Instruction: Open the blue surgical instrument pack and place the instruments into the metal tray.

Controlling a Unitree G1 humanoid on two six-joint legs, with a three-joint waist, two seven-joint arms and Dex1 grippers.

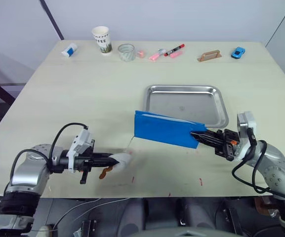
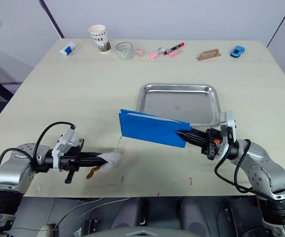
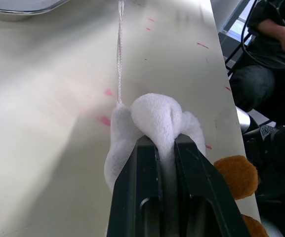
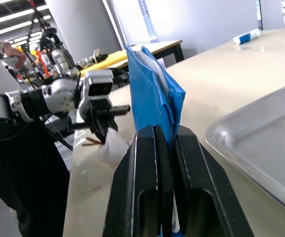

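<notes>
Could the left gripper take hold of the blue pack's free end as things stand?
Probably not yet. The left gripper is shut on the white plush, so it would have to let that go first. The blue pack, clamped by the right gripper, lies near with bare table between.

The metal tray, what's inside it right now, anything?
The metal tray looks bare inside, with no instruments lying in it. The right gripper holds the blue pack lifted over the tray's near-left corner, so that corner is covered and cannot be checked.
</notes>
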